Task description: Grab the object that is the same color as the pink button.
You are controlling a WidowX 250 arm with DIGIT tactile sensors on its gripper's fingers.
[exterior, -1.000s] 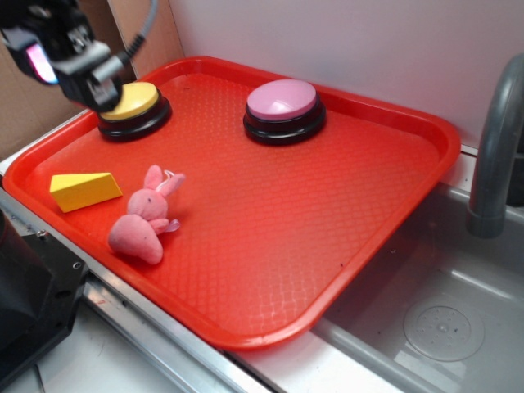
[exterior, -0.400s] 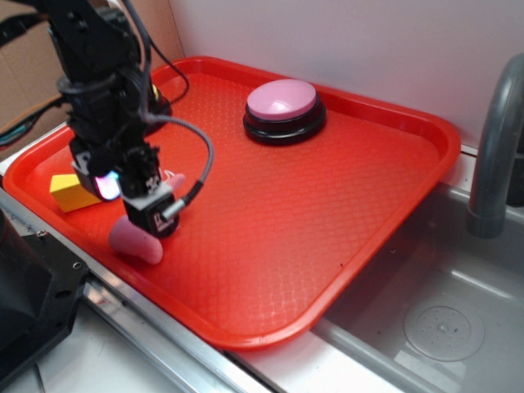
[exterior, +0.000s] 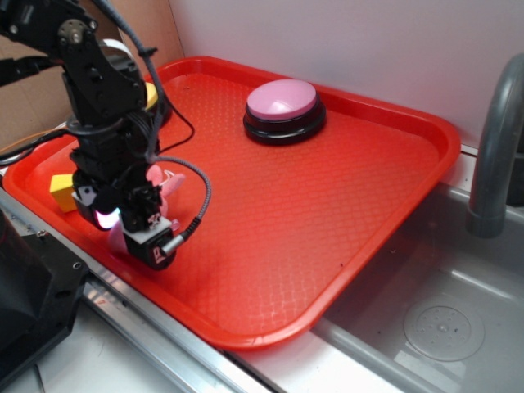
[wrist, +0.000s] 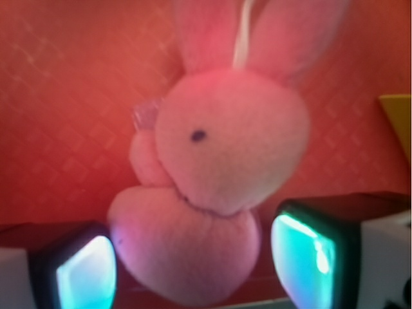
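Gripper (wrist: 193, 270) has dropped almost straight down onto the pink plush bunny (wrist: 219, 174), fingers spread, straddling its body; closing comes next.

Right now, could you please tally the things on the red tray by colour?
Pink: 2, the bunny and the pink button
Yellow: 2, the wedge and the yellow button
Total: 4

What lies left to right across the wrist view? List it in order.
Left finger pad → pink plush bunny → right finger pad → yellow wedge at the right edge, all over the red tray.
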